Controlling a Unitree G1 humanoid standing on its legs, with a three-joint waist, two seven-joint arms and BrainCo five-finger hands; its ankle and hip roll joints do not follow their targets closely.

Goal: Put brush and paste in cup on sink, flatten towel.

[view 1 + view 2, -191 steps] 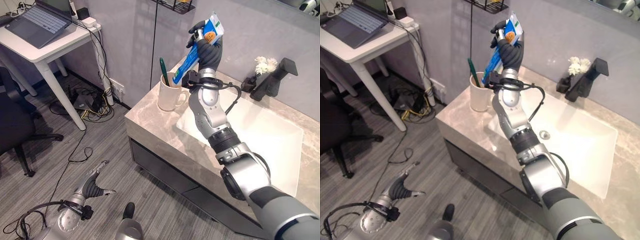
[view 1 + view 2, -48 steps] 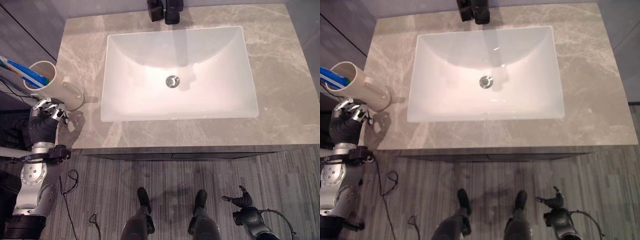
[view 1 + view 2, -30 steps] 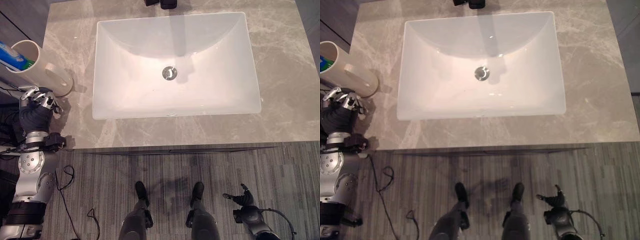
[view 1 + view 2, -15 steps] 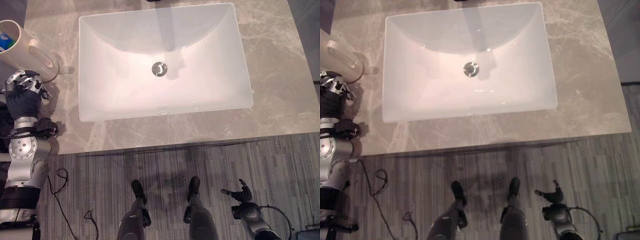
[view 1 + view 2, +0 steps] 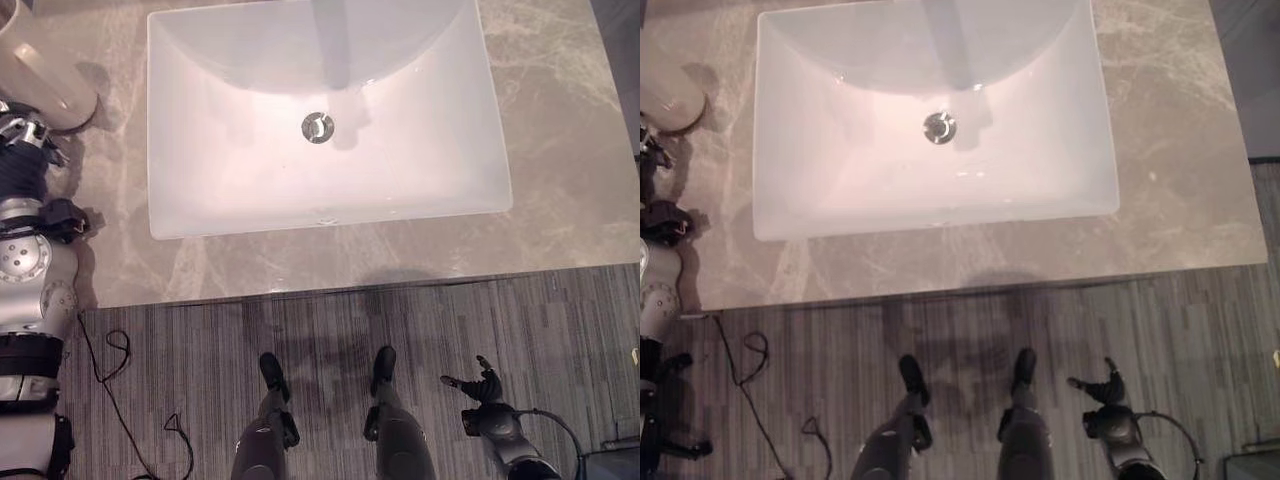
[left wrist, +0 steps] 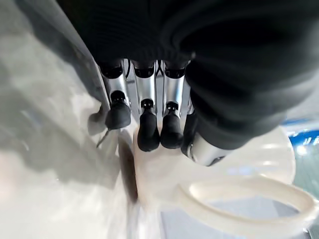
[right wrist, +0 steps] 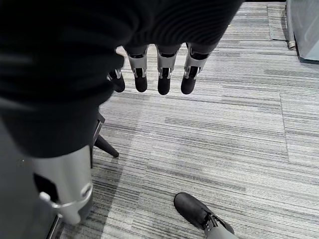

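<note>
Legible text, labels, numbers, signs: none showing on any item. The cream cup (image 6: pixel 214 174) is showing a plain wall with no print, and the blue patch at its rim is too blurred to be reading as lettering. The marbled surface (image 5: pixel 560 150) and the white sink (image 5: pixel 240 180) are carrying no markings.

Glossy white sink (image 5: pixel 250 180), veined stone counter (image 5: pixel 560 150)
</note>
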